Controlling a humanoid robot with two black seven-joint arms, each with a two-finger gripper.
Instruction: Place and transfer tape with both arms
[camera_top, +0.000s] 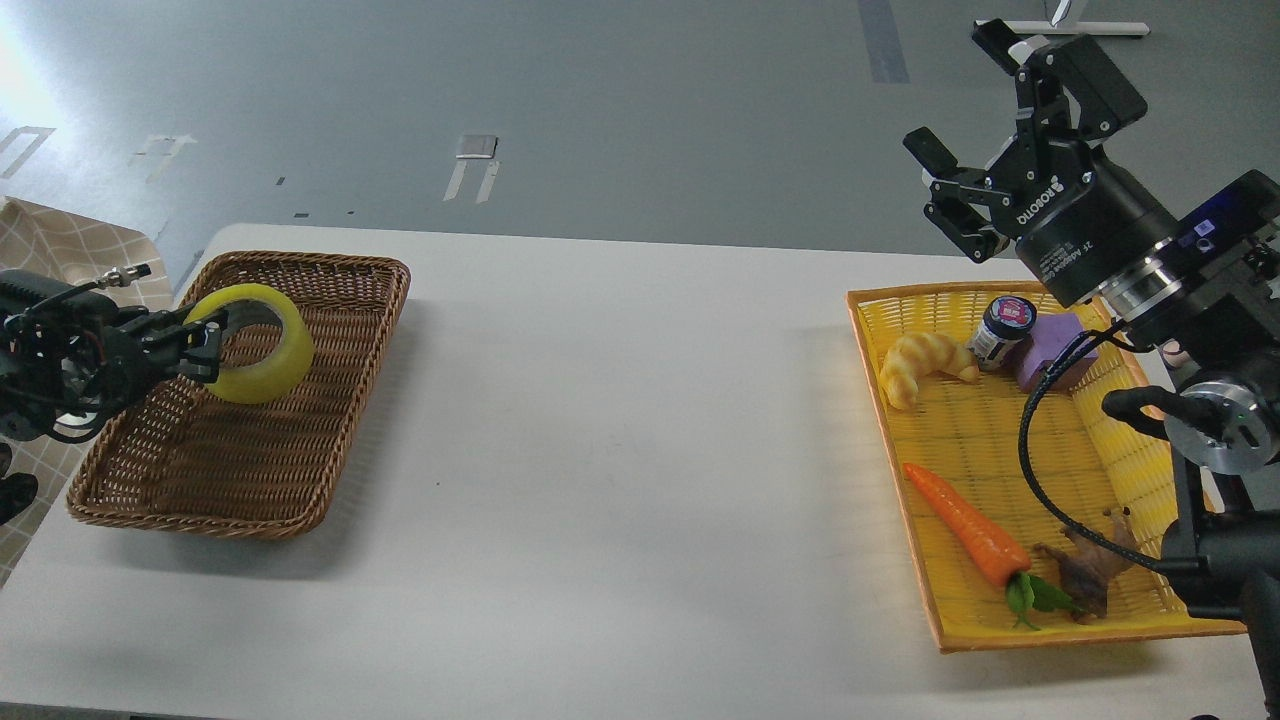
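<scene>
The tape (262, 358), a yellow translucent roll with a grey-white core, hangs tilted above the brown wicker basket (330, 300) at the left. My left gripper (205, 345) comes in from the left edge and is shut on the roll's left wall, one finger inside the core. My right gripper (945, 190) is raised high above the far end of the yellow tray (1000, 620) at the right. Its fingers are spread apart and hold nothing.
The yellow tray holds a croissant toy (925, 368), a small dark jar (1003, 330), a purple block (1055, 350), a carrot (968, 525) and a brown root-like toy (1085, 575). A white table (620, 450) lies between basket and tray.
</scene>
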